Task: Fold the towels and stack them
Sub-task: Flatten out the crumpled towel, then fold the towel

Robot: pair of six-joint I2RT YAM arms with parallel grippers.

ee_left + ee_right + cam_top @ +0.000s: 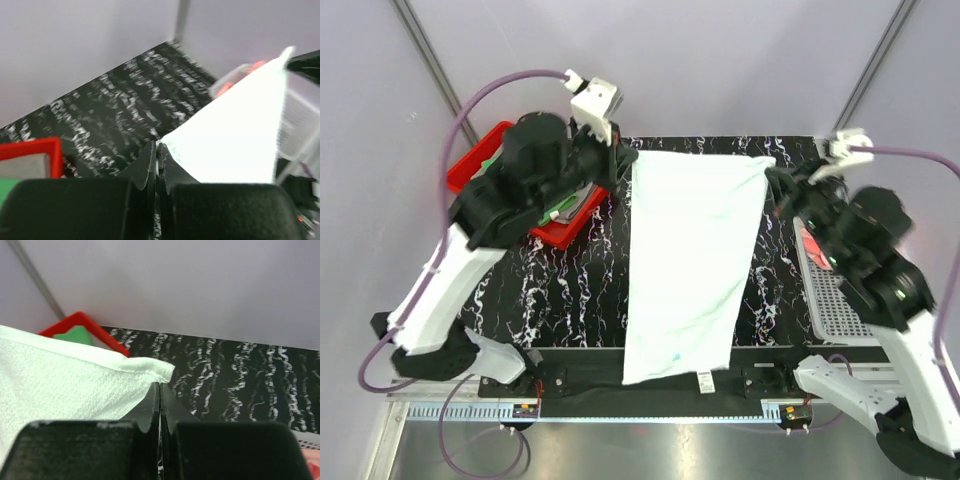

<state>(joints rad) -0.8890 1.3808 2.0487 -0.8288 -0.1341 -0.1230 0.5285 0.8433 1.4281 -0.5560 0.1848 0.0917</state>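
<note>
The table (570, 290) has a black top streaked all over with white veins, like marble. Toward its far left corner sits a red tray (556, 233), turned at an angle to the table's edges. Along the right edge lies a white mesh basket (835, 310), its long side running front to back. Between them, a white towel (690, 260) runs down the middle, and its lower end, with a small label (705, 378), reaches over the near edge. How much of it rests on the top I cannot tell.
</note>
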